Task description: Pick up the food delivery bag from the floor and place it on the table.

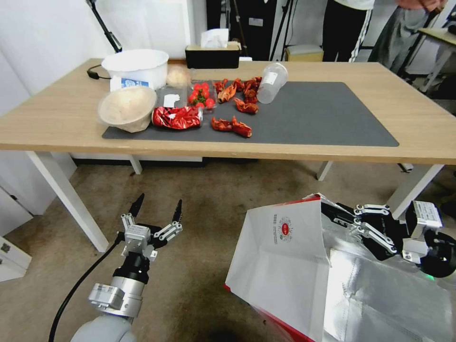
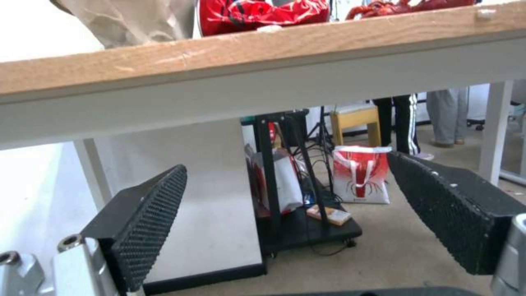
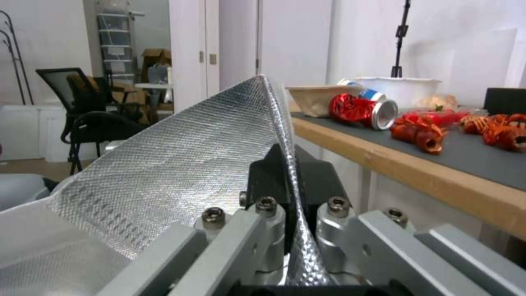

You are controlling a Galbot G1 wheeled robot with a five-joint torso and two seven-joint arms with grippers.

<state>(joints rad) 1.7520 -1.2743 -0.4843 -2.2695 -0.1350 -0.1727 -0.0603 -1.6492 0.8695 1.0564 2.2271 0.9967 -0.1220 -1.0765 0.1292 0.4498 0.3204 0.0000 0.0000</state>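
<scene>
The food delivery bag (image 1: 285, 266), white with a red edge, a small round red logo and silver foil lining, hangs tilted in front of the table (image 1: 418, 123), below its top. My right gripper (image 1: 331, 208) is shut on the bag's upper rim. In the right wrist view the foil wall (image 3: 181, 172) is pinched between the black fingers (image 3: 266, 176), with the table edge (image 3: 416, 168) close beside. My left gripper (image 1: 156, 206) hovers open over the carpet at lower left, holding nothing. In its wrist view the pads (image 2: 148, 222) stand wide apart below the table's edge (image 2: 263, 49).
On the dark grey mat (image 1: 304, 114) lie a paper bowl (image 1: 127, 107), a crushed red drink can (image 1: 176, 117), crayfish (image 1: 232, 125), cherry tomatoes (image 1: 200, 94) and a tipped plastic cup (image 1: 271, 81). A white tub (image 1: 136, 65) and tissue box (image 1: 213, 53) stand behind. White table legs (image 1: 66, 194) flank the carpet.
</scene>
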